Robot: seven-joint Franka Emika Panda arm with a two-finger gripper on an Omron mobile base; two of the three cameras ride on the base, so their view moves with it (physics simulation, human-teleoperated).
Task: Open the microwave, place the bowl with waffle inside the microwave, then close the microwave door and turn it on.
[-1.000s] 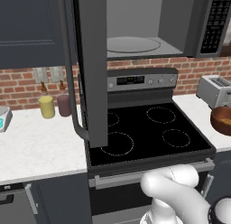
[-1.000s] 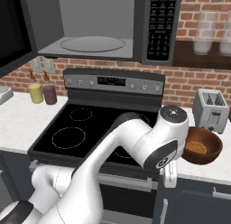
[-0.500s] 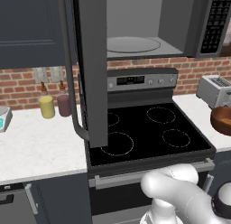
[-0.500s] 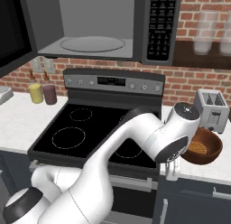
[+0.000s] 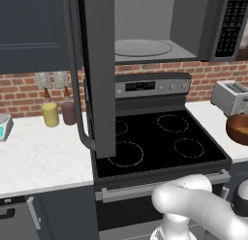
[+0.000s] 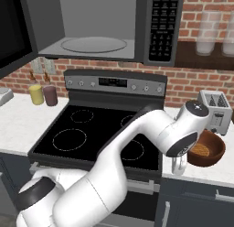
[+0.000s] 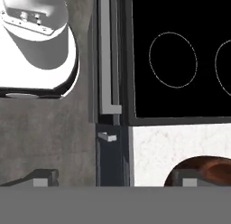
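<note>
Hand view: bowl (image 7: 203, 171) just behind one of the spread fingers (image 7: 189, 182).

Both base cameras sit behind the arm, one to each side, looking forward and down at the same stove (image 5: 160, 142) and open microwave (image 6: 98, 27). The hand camera looks straight down, high above the counter (image 7: 167, 148) edge.

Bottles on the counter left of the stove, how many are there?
2: a yellow bottle and a purple bottle stand side by side against the brick wall. The open door might hide more.
</note>
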